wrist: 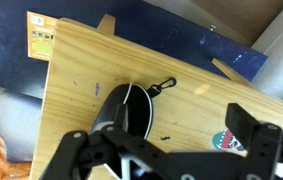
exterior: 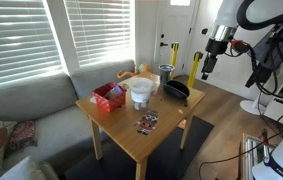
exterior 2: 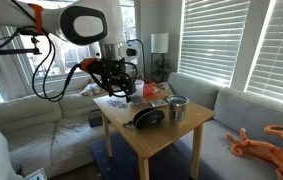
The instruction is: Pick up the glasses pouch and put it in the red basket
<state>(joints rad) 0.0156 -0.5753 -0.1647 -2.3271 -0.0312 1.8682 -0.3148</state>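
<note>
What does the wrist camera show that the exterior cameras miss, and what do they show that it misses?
Only the wrist view shows the small clip on the glasses pouch up close. Only an exterior view shows the red basket, the white tub and the metal cup. Both show the glasses pouch lying on the wooden table, with the open gripper clear of it.

Above the table: open air; the gripper hangs off its right corner, jaws spread, touching nothing.
Around the glasses pouch: a metal cup stands just behind it and the white tub is near on its left; its right side is free.
Way to the red basket: the tub stands between, at frame centre.
Lower table: bare wood, with only a flat packet.
Left of frame: a sofa close beside the table.
</note>
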